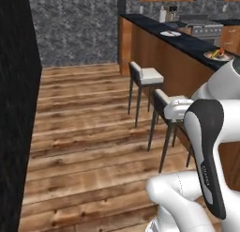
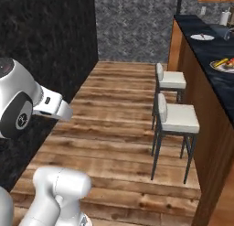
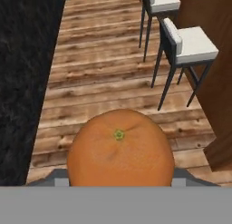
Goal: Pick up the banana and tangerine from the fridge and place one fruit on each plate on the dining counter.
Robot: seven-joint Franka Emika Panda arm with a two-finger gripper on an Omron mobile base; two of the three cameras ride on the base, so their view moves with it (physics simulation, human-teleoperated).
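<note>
The gripper is clamping the tangerine (image 3: 120, 148), carrying it over the wood floor (image 3: 104, 91) near the stools (image 3: 190, 44). The near plate (image 2: 224, 65) is already holding the banana (image 2: 220, 62), so dropping it there instead of the far plate (image 2: 202, 36) is the risk I'm seeing

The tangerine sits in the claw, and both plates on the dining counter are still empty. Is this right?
Not quite. The tangerine is in the claw, but only the far plate is empty; the near plate on the dining counter already holds the banana, as the right base view shows.
</note>
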